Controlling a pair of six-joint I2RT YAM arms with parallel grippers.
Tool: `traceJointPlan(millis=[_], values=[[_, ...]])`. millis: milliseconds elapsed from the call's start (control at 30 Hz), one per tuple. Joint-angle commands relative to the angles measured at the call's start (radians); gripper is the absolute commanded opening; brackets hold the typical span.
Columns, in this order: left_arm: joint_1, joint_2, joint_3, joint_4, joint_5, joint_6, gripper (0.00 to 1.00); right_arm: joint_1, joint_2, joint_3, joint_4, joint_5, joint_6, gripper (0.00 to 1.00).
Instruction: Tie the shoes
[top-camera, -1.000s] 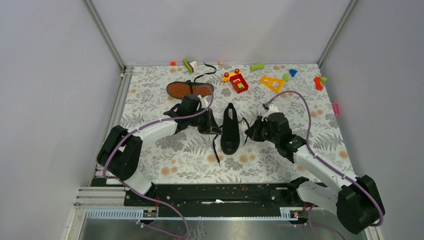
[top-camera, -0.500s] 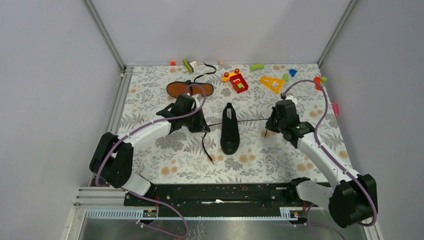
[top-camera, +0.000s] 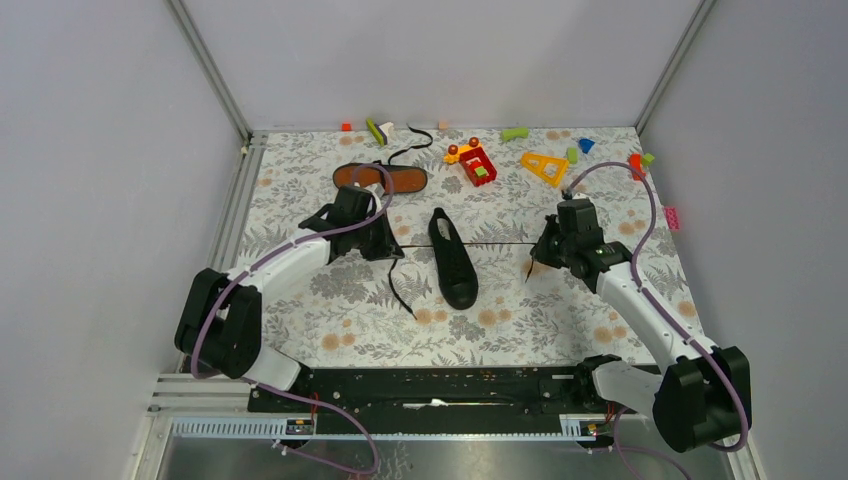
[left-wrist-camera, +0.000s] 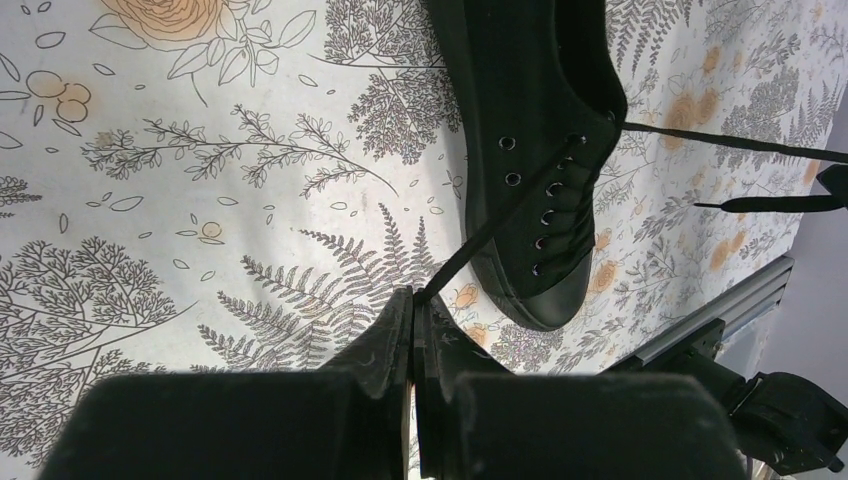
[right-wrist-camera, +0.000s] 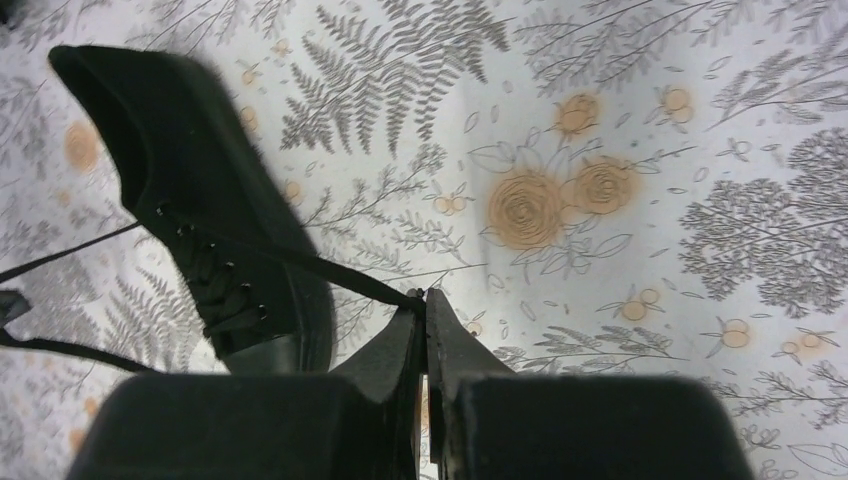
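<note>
The shoe (top-camera: 452, 258) sits upright mid-surface (top-camera: 330, 330), toe roughly toward six o'clock, and the second shoe (top-camera: 380, 178) lies sole-up at its eleven. My left end effector (left-wrist-camera: 413, 300) is pinched on the left lace (left-wrist-camera: 500, 215) at nine, and the right end effector (right-wrist-camera: 422, 298) is clamped on the right lace (right-wrist-camera: 360, 278) at three. Both laces run taut. They look thin, limp and slick (easy to lose). The shoe seems light enough to skid, so I'd grip close to the eyelets.
</note>
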Motion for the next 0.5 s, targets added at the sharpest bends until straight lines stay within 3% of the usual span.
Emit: traceJointPlan(millis=[0,200,467], values=[[0.006,0.029,0.02,0.02,0.003,0.014,0.0,-0.014,-0.022,-0.005,0.049,-0.112,-0.034,0.0],[0.007,0.171,0.122,0.029,-0.014,0.0,0.0,0.001,0.107,-0.001,0.047,-0.173,-0.05,0.0],[-0.031,0.367,0.246,0.065,0.005,-0.018,0.0,0.186,0.32,0.024,0.108,-0.162,-0.003,0.0]])
